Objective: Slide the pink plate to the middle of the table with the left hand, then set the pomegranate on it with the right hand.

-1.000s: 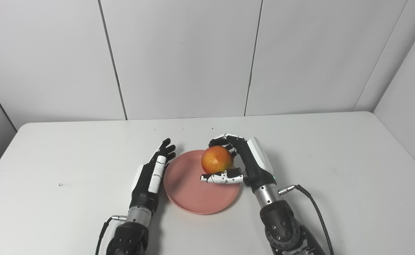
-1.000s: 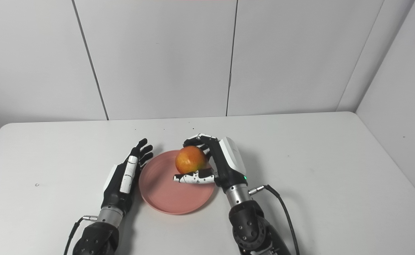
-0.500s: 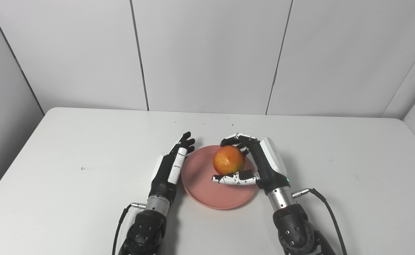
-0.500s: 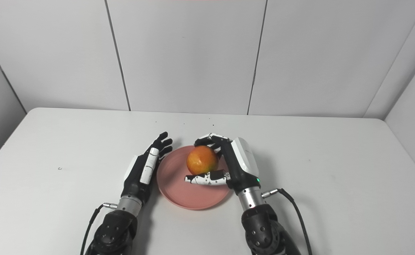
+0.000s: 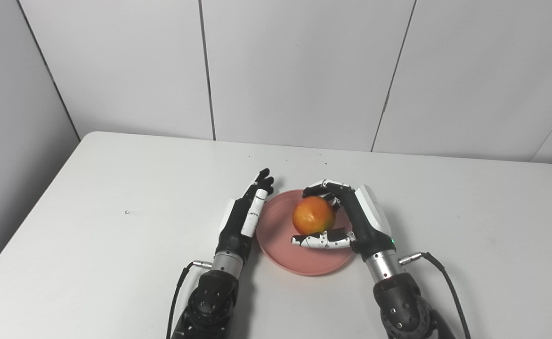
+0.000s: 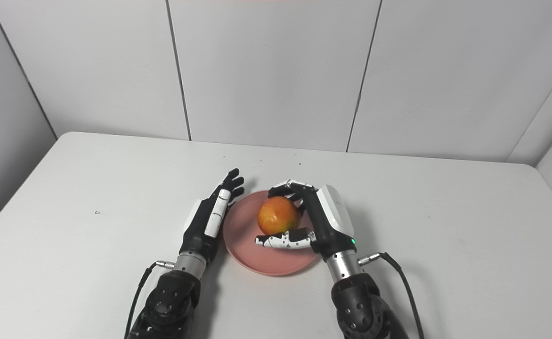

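The pink plate [image 5: 276, 245] lies on the white table near its middle front. My right hand [image 5: 351, 221] is shut on the red-orange pomegranate [image 5: 313, 215] and holds it over the plate's right half, fingers curled over its far side and thumb under its near side. I cannot tell whether the fruit touches the plate. My left hand [image 5: 245, 219] is open, fingers straight and pointing away, held on its edge against the plate's left rim. Both also show in the right eye view: plate [image 6: 243, 245], pomegranate [image 6: 278, 215].
The white table [image 5: 116, 188] runs to grey wall panels at the back and left. A black cable [image 5: 445, 278] trails from my right wrist over the table. A few small dark specks lie behind the plate.
The whole picture has shifted right, so the camera has turned left. The right hand and pomegranate have moved left and nearer, towards the plate's middle.
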